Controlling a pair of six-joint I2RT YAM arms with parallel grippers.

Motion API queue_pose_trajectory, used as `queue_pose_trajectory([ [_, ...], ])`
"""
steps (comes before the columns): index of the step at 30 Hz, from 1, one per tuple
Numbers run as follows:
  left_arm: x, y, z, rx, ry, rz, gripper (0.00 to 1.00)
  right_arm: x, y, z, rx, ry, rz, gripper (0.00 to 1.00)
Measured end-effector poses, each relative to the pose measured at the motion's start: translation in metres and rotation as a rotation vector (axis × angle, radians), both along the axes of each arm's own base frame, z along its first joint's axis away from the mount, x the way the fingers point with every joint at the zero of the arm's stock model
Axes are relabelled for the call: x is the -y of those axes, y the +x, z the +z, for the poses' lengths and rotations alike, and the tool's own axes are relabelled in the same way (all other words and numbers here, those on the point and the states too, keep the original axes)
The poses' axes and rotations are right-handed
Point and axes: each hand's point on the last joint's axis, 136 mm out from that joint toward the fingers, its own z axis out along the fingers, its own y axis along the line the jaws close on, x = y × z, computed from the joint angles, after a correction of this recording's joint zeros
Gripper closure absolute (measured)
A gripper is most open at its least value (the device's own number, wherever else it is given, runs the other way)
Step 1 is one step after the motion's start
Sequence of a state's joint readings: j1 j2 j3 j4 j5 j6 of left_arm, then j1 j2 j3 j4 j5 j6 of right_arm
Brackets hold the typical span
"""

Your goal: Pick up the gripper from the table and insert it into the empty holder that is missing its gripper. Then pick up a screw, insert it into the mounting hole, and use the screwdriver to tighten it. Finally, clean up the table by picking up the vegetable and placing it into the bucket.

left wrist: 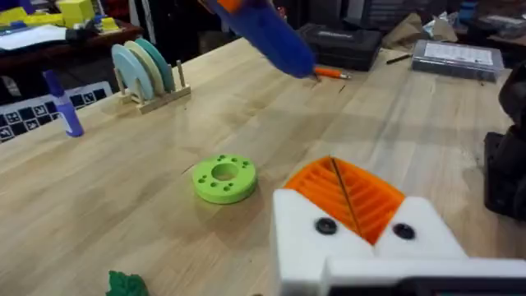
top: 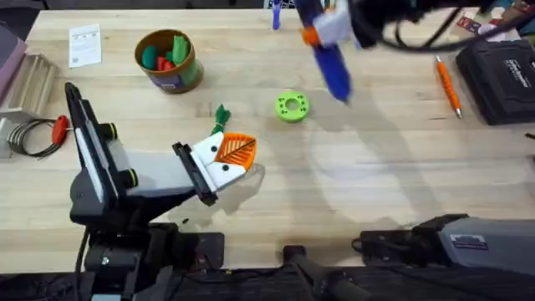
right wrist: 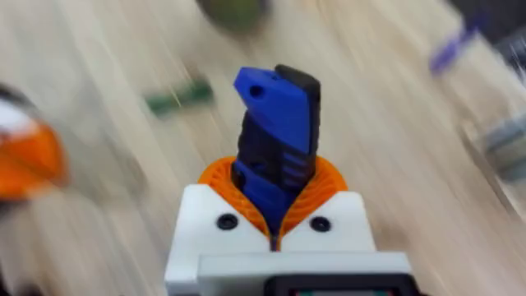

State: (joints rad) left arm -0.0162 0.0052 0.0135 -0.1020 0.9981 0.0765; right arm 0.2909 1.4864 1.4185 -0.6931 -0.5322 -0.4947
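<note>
My left gripper (top: 244,152) lies low over the table's middle, shut. Its two white holders (left wrist: 427,230) both carry orange ribbed gripper pads (left wrist: 374,197), pressed together, and each has a dark screw head (left wrist: 325,226). The dark green vegetable (top: 221,114) lies just beyond it on the table, also seen as the vegetable (left wrist: 126,284). My right gripper (top: 322,29) hangs at the far middle, shut on the blue screwdriver (top: 333,63), tip slanting down. In the right wrist view the screwdriver (right wrist: 275,123) stands between the orange pads. The tan bucket (top: 188,73) stands at the far left with toys inside.
A lime-green disc (top: 291,106) lies right of the vegetable. An orange pen (top: 447,85) and a black case (top: 501,75) sit far right. A red-handled screwdriver (top: 58,127) and cables lie at the left edge. A plate rack (left wrist: 148,74) and blue marker (left wrist: 66,111) stand farther back.
</note>
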Motion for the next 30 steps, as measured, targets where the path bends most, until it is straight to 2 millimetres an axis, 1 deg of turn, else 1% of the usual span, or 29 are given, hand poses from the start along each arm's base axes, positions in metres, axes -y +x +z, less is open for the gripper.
queue_pose_trajectory([
  [1,0.0,0.0,0.0,0.001,0.001,0.0,0.996,0.013,-0.003,-0.013,-0.001,-0.089,0.0,0.979],
  [5,0.0,0.0,0.0,0.002,0.001,0.0,0.996,0.05,-0.007,-0.052,-0.002,-0.382,0.036,0.979],
  [7,0.0,0.0,0.0,0.002,0.001,0.0,0.996,0.065,-0.004,-0.072,-0.019,-0.5,0.056,0.979],
  [12,0.0,0.0,0.0,0.002,0.001,0.0,0.996,0.089,0.011,-0.128,-0.094,-0.71,0.114,0.979],
  [13,0.0,0.0,0.0,0.002,0.001,0.0,0.996,0.103,0.017,-0.163,-0.154,-0.822,0.145,0.979],
  [15,0.0,0.0,0.0,0.003,0.001,0.0,0.996,0.111,0.021,-0.182,-0.185,-0.876,0.157,0.979],
  [18,0.0,0.0,0.0,0.002,0.001,0.0,0.996,0.119,0.027,-0.201,-0.208,-0.916,0.161,0.979],
  [22,0.0,0.0,0.0,0.002,0.001,0.0,0.996,0.129,0.03,-0.213,-0.232,-0.938,0.154,0.979],
  [23,0.0,0.0,0.0,0.002,0.001,0.0,0.996,0.131,0.03,-0.214,-0.238,-0.941,0.149,0.955],
  [24,0.0,0.0,0.0,0.002,0.001,0.0,0.996,0.133,0.03,-0.214,-0.242,-0.943,0.143,0.85],
  [26,0.0,0.0,0.0,0.003,0.001,0.0,0.996,0.136,0.031,-0.214,-0.242,-0.952,0.14,0.588],
  [27,0.0,0.0,0.0,0.002,0.001,0.0,0.996,0.137,0.032,-0.213,-0.239,-0.956,0.136,0.43],
  [29,0.0,0.0,0.0,0.002,0.002,0.001,0.996,0.138,0.033,-0.212,-0.237,-0.959,0.129,0.148],
  [30,0.0,0.0,0.0,0.002,0.002,0.001,0.996,0.138,0.034,-0.211,-0.237,-0.96,0.125,0.057],
])
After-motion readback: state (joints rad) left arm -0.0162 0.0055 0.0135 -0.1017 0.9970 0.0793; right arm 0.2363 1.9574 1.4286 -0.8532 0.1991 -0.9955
